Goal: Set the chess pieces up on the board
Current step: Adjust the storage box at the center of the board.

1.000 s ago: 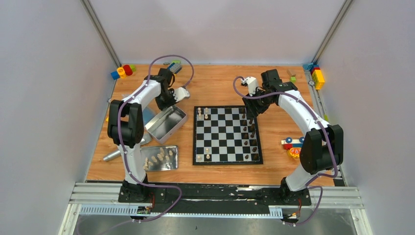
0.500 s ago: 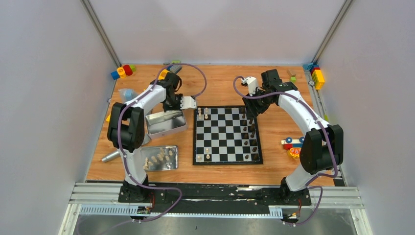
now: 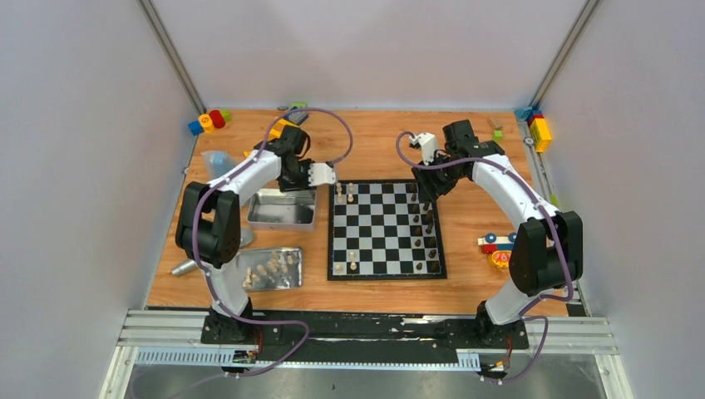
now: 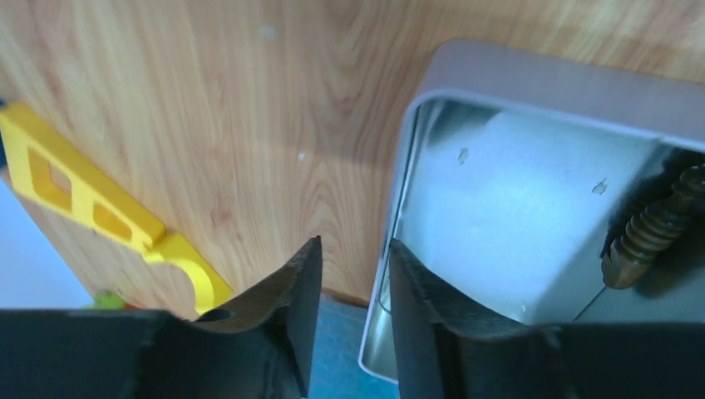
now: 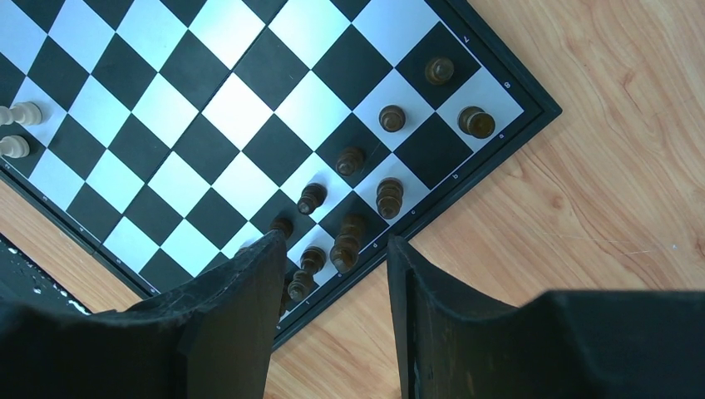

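The board (image 3: 382,233) lies mid-table. Dark brown chess pieces (image 3: 424,224) stand along its right columns, and a few cream ones (image 3: 344,193) sit at its left corners. More cream pieces lie on a flat metal lid (image 3: 270,268). My left gripper (image 3: 322,174) hangs at the far right corner of the open tin (image 3: 281,208). Its jaws (image 4: 356,245) are open, with the tin's rim (image 4: 399,208) just inside the right finger. One dark piece (image 4: 657,237) lies in the tin. My right gripper (image 3: 426,189) is open and empty over the board's far right edge (image 5: 337,241).
Coloured blocks sit at the back left (image 3: 209,120) and back right (image 3: 539,129) corners. A wheeled toy (image 3: 497,247) lies right of the board. A yellow flat piece (image 4: 91,208), a blue item (image 3: 218,158) and a grey cylinder (image 3: 189,264) lie near the tin.
The left arm swung toward the board with the tin; the tin went from tilted and angled to flat and square. The left jaws then opened off its rim. The right arm stayed still.
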